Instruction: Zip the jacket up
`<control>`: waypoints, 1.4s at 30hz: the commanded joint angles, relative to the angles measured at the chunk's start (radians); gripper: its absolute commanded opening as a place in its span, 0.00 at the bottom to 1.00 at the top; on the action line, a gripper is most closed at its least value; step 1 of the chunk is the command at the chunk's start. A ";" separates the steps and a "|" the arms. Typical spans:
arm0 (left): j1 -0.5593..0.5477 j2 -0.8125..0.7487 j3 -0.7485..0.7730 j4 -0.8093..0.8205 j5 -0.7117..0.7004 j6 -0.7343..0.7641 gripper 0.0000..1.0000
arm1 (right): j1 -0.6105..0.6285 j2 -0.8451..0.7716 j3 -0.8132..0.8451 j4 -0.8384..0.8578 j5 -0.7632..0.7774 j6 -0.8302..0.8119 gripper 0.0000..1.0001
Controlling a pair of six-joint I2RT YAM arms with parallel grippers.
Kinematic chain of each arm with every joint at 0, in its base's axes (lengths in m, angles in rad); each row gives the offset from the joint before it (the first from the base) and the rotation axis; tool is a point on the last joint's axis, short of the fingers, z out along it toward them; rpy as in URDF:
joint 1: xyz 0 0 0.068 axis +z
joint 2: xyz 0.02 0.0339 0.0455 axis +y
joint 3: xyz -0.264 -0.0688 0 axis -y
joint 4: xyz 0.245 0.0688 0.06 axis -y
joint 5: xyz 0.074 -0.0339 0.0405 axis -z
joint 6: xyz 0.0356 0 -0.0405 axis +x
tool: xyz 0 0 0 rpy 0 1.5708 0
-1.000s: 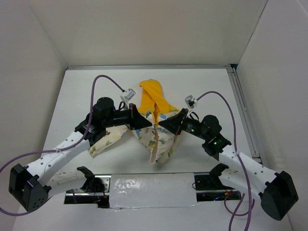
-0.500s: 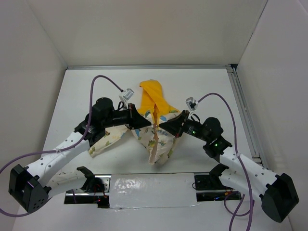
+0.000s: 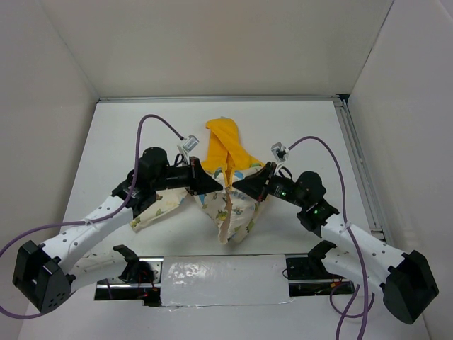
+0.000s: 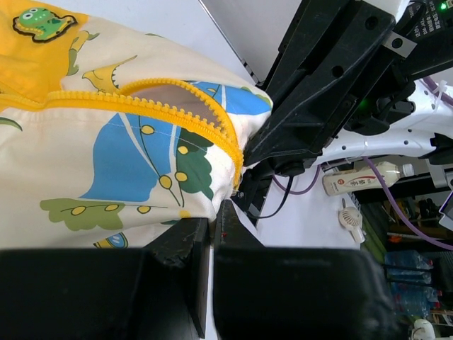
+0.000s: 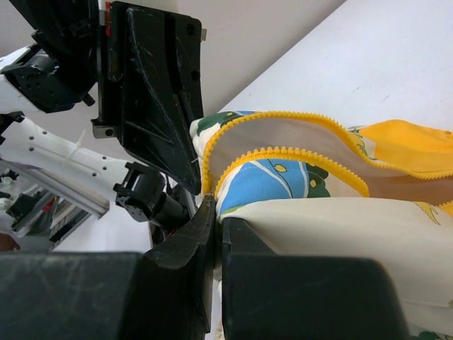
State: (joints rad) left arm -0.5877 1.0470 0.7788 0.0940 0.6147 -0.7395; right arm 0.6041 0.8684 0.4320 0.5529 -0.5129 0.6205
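The jacket (image 3: 233, 207) lies bunched at mid-table, cream with cartoon prints, its yellow hood (image 3: 224, 144) pointing to the far side. Both grippers meet tip to tip at its front edge. My left gripper (image 3: 216, 185) is shut on the jacket's cream edge (image 4: 106, 163), just below the yellow zipper teeth (image 4: 177, 105). My right gripper (image 3: 236, 185) is shut on the facing edge (image 5: 333, 234), where two rows of zipper teeth (image 5: 283, 151) curve apart with an open gap between them. No zipper slider shows in any view.
One sleeve (image 3: 152, 211) trails under the left arm. A metal plate with white tape (image 3: 219, 273) lies at the near edge between the arm bases. White walls enclose the table, and a rail (image 3: 357, 163) runs along its right side.
Both grippers have stayed in about the same place. Both holds on the jacket are unchanged.
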 commanded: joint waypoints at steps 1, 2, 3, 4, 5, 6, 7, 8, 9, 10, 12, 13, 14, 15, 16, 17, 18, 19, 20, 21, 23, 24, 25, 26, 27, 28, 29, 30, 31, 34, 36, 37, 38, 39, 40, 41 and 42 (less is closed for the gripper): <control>0.003 -0.012 -0.003 0.082 0.028 -0.012 0.00 | -0.004 -0.005 0.039 0.123 -0.024 0.002 0.00; 0.003 -0.012 -0.003 0.081 0.017 -0.012 0.00 | -0.006 -0.006 0.042 0.120 -0.030 0.004 0.00; 0.003 -0.012 -0.003 0.081 0.010 -0.015 0.00 | -0.003 -0.008 0.043 0.110 -0.036 -0.002 0.00; 0.003 -0.013 -0.001 0.075 0.004 -0.015 0.00 | -0.006 -0.009 0.045 0.102 -0.036 -0.004 0.00; 0.003 -0.016 -0.001 0.076 0.002 -0.017 0.00 | -0.004 -0.011 0.045 0.094 -0.035 -0.007 0.00; 0.005 -0.018 -0.001 0.079 -0.003 -0.021 0.00 | -0.004 -0.011 0.044 0.087 -0.036 -0.008 0.00; 0.005 -0.018 -0.003 0.084 -0.006 -0.021 0.00 | -0.006 -0.012 0.042 0.079 -0.035 -0.011 0.00; 0.005 -0.024 -0.003 0.084 -0.009 -0.027 0.00 | -0.004 -0.014 0.036 0.081 -0.032 -0.011 0.00; 0.006 -0.022 0.000 0.087 -0.009 -0.029 0.00 | -0.004 -0.012 0.036 0.075 -0.032 -0.010 0.00; 0.006 -0.024 0.002 0.084 -0.013 -0.031 0.00 | -0.006 -0.014 0.030 0.074 -0.035 -0.010 0.00; 0.006 -0.025 0.007 0.082 -0.015 -0.029 0.00 | -0.006 -0.017 0.024 0.081 -0.038 -0.004 0.00; 0.006 -0.027 0.007 0.079 -0.015 -0.029 0.00 | -0.006 -0.022 0.024 0.081 -0.036 -0.002 0.00; 0.006 -0.028 0.007 0.082 -0.013 -0.026 0.00 | -0.006 -0.023 0.022 0.082 -0.038 -0.002 0.00; 0.006 -0.027 0.005 0.081 -0.013 -0.031 0.00 | -0.006 -0.026 0.022 0.079 -0.038 -0.007 0.00; 0.006 -0.028 0.004 0.084 -0.010 -0.032 0.00 | -0.004 -0.028 0.028 0.071 -0.038 -0.007 0.00; 0.006 -0.027 0.002 0.082 -0.012 -0.032 0.00 | -0.006 -0.026 0.030 0.065 -0.039 -0.010 0.00; 0.006 -0.030 -0.001 0.084 -0.009 -0.032 0.00 | -0.004 -0.026 0.030 0.067 -0.039 -0.008 0.00; 0.006 -0.030 -0.001 0.085 -0.004 -0.032 0.00 | -0.007 -0.026 0.028 0.067 -0.041 -0.008 0.00; 0.006 -0.028 -0.001 0.085 -0.001 -0.029 0.00 | -0.007 -0.026 0.028 0.064 -0.041 -0.008 0.00; 0.006 -0.027 0.004 0.078 -0.003 -0.031 0.00 | -0.004 -0.023 0.028 0.064 -0.042 -0.008 0.00; 0.006 -0.025 0.010 0.070 -0.009 -0.026 0.00 | -0.006 -0.023 0.027 0.062 -0.044 -0.007 0.00; 0.006 -0.027 0.010 0.069 -0.010 -0.026 0.00 | -0.006 -0.026 0.022 0.067 -0.045 -0.005 0.00; 0.006 -0.030 0.008 0.070 -0.010 -0.023 0.00 | -0.004 -0.029 0.019 0.065 -0.044 -0.005 0.00; 0.006 -0.033 0.008 0.072 -0.009 -0.021 0.00 | -0.004 -0.032 0.017 0.065 -0.041 -0.007 0.00; 0.006 -0.033 0.008 0.070 -0.004 -0.017 0.00 | -0.006 -0.034 0.019 0.059 -0.039 -0.007 0.00; 0.006 -0.030 0.010 0.069 -0.004 -0.018 0.00 | -0.004 -0.034 0.017 0.059 -0.042 -0.007 0.00; 0.006 -0.030 0.010 0.069 -0.003 -0.018 0.00 | -0.006 -0.034 0.020 0.048 -0.042 -0.008 0.00; 0.006 -0.027 0.011 0.069 0.002 -0.018 0.00 | -0.006 -0.031 0.022 0.050 -0.045 -0.008 0.00; 0.006 -0.028 0.010 0.066 -0.001 -0.020 0.00 | -0.006 -0.031 0.022 0.050 -0.050 -0.010 0.00; 0.006 -0.030 0.011 0.066 -0.004 -0.018 0.00 | -0.004 -0.029 0.021 0.044 -0.048 -0.011 0.00; 0.006 -0.035 0.007 0.070 -0.001 -0.020 0.00 | -0.004 -0.031 0.022 0.041 -0.049 -0.008 0.00; 0.006 -0.035 0.008 0.070 0.000 -0.018 0.00 | -0.003 -0.031 0.024 0.033 -0.044 -0.011 0.00; 0.006 -0.036 0.010 0.069 0.003 -0.017 0.00 | -0.004 -0.029 0.024 0.038 -0.045 -0.011 0.00; 0.006 -0.033 0.011 0.070 0.006 -0.012 0.00 | -0.004 -0.028 0.024 0.035 -0.052 -0.015 0.00; 0.006 -0.033 0.013 0.069 0.008 -0.011 0.00 | -0.004 -0.025 0.024 0.033 -0.052 -0.012 0.00; 0.006 -0.033 0.013 0.069 0.010 -0.009 0.00 | -0.003 -0.023 0.021 0.044 -0.052 -0.007 0.00; 0.006 -0.030 0.013 0.070 0.013 -0.009 0.00 | -0.004 -0.023 0.014 0.050 -0.052 -0.002 0.00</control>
State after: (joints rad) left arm -0.5850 1.0431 0.7776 0.1055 0.6041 -0.7631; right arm 0.6029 0.8604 0.4324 0.5537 -0.5442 0.6231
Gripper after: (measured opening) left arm 0.122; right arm 0.055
